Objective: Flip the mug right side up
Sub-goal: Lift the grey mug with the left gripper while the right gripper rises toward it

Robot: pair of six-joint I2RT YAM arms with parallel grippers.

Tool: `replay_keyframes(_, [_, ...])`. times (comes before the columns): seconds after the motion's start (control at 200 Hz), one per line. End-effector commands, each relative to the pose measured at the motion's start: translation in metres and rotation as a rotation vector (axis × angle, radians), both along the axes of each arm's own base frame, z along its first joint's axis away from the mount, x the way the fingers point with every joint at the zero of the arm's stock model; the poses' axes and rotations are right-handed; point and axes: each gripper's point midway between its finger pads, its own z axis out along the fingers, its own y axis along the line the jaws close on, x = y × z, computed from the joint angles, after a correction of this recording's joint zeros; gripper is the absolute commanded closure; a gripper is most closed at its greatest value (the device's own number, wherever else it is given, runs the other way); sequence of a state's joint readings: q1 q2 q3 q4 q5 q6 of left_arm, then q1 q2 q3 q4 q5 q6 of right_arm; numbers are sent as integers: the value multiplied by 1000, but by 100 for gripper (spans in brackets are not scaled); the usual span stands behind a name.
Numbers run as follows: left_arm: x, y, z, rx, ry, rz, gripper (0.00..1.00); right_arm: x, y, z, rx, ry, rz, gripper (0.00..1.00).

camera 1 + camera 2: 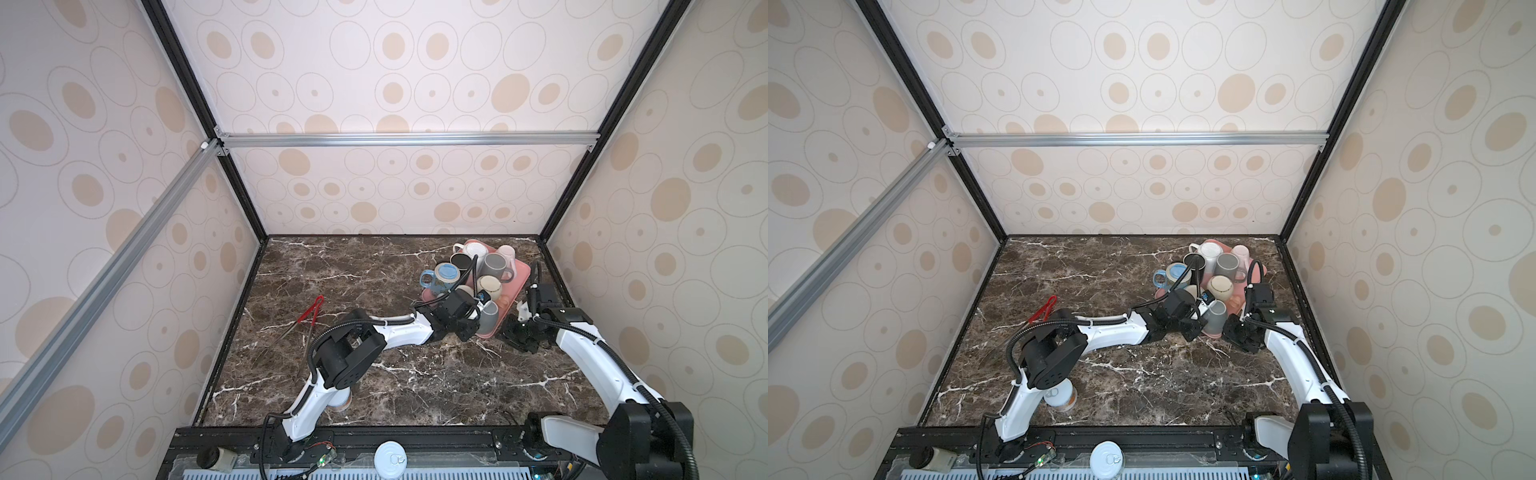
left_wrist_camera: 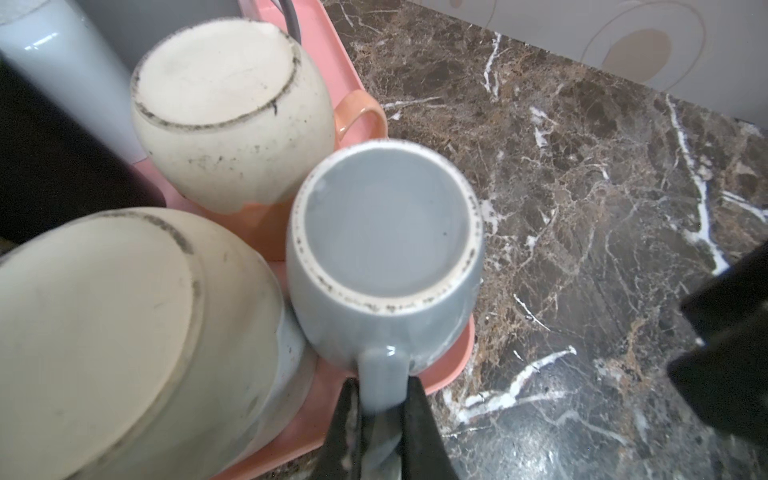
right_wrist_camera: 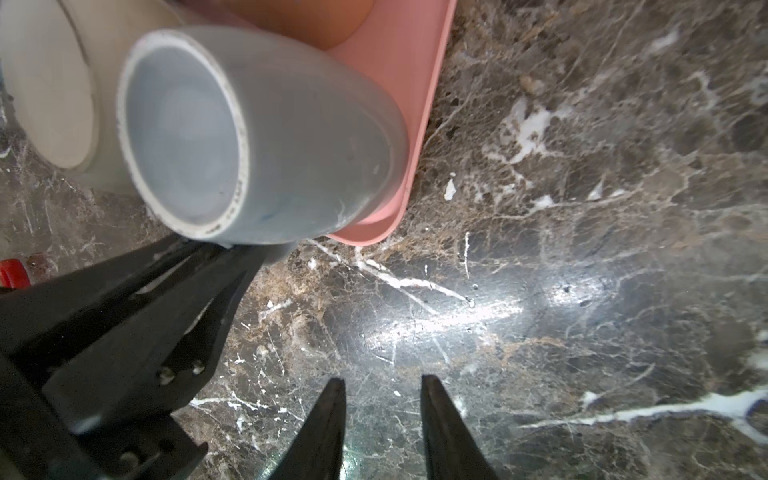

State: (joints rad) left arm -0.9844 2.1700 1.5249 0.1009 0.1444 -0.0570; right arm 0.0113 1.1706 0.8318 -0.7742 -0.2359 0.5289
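Twin high front views; both wrist views close on grey mug [image 2: 386, 232]

Pale grey glazed ceramic mug [image 2: 386, 232], and its off-white foot ring is speckled black! Salmon-pink plastic tray [image 2: 463, 353]. Round cream stoneware mug [image 2: 232, 116], orange band and handle. Dark brown marble tabletop [image 2: 602, 208], white veins. Red-handled metal tongs [image 1: 311, 311]. Cream wallpaper [image 1: 395, 83], beige ovals.
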Motion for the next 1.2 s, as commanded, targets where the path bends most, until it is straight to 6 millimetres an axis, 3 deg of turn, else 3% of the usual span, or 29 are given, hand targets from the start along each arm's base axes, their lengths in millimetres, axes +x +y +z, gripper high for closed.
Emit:
replay_keyframes(0.0, [-1,2,39,-81,-42,-8,100,-1,2,12,12,-54,14,70])
replay_keyframes(0.31, [-11,17,110,-321,-83,13,100,12,5,60,43,-273,-2,71])
replay_keyframes(0.56, [-16,43,167,-508,-80,19,100,15,28,111,171,-478,64,77])
replay_keyframes(0.82, [-9,104,232,-812,-46,70,100,17,46,160,321,-684,96,78])
replay_keyframes(1.02, [1,163,290,-1036,-71,107,100,20,60,199,405,-818,146,78])
replay_keyframes(1.195, [1,196,332,-1153,-87,142,100,26,103,238,445,-947,294,78])
